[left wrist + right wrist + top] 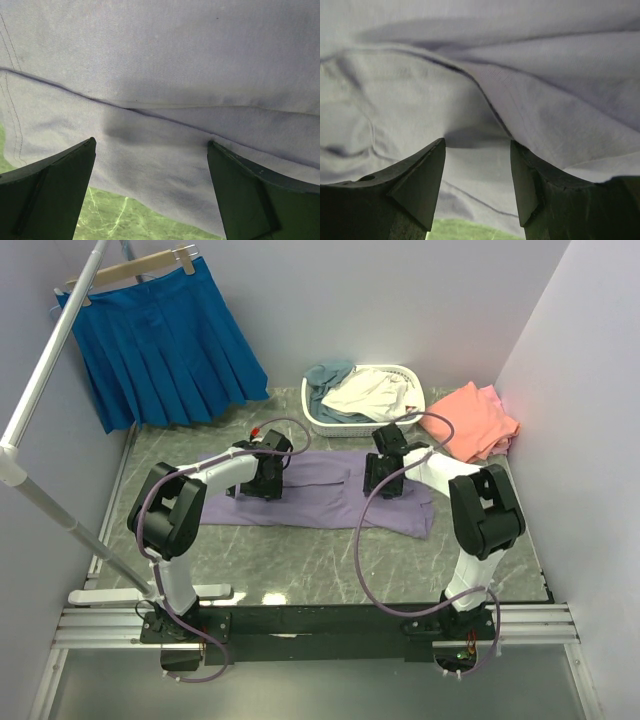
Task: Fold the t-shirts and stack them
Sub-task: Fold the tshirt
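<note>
Lavender-purple cotton, a large t-shirt (322, 487), lies spread flat across the middle of the green-grey marbled table (300, 565), with both arms reaching onto it. The left gripper (267, 478) sits low over the shirt's left part. Its jaws stand wide apart, and the wrist view shows only a seam and a soft crease in the cloth between them, with nothing pinched. The right gripper (384, 478) sits low over the shirt's right part. Its jaws are parted less widely, and a raised fold of the fabric runs up to the inner edge of one fingertip (520, 165), though no cloth is clamped. Behind the shirt stands a white plastic lattice basket (335, 427) holding a crumpled cream-white tee (365, 395) and a grey-blue one (325, 375). Coral-pink tees (480, 420) lie heaped at the table's far right. A bright blue pleated skirt (165, 345) hangs from a wooden hanger (130, 268) at the far left.
</note>
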Robot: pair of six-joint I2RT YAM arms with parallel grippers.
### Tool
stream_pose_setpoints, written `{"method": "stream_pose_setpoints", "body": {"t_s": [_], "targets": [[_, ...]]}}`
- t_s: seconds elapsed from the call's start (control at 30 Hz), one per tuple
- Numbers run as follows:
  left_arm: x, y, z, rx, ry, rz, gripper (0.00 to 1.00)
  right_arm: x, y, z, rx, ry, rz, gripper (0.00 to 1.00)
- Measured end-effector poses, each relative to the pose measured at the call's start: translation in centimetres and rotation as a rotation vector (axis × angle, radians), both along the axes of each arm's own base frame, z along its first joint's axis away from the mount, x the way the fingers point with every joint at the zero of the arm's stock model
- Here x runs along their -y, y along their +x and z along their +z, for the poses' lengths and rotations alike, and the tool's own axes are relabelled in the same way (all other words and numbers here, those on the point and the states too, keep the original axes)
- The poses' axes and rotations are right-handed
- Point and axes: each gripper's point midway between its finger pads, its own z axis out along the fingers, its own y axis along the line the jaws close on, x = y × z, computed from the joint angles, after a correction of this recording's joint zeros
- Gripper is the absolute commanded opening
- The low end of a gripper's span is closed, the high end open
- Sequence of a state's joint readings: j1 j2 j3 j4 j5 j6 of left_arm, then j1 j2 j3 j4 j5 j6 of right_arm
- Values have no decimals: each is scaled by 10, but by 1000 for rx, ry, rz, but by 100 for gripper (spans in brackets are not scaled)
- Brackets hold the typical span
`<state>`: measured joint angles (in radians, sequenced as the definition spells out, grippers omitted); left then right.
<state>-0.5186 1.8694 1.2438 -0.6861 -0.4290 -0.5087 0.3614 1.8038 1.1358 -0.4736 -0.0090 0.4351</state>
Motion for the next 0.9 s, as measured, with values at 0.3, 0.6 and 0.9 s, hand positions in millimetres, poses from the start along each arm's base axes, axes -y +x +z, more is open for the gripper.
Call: {"method": "stream_pose_setpoints", "body": {"t_s": [0.3, 0.6, 0.9], "targets": [[0, 0, 0, -1, 4, -1, 99, 30, 18, 1, 36, -106, -107, 65], [1, 0, 0, -2, 8, -3, 99, 46, 60, 18, 94, -179, -160, 67], [0, 0, 2, 9, 21, 1, 99, 60, 86, 19, 113, -236, -193, 69]]}}
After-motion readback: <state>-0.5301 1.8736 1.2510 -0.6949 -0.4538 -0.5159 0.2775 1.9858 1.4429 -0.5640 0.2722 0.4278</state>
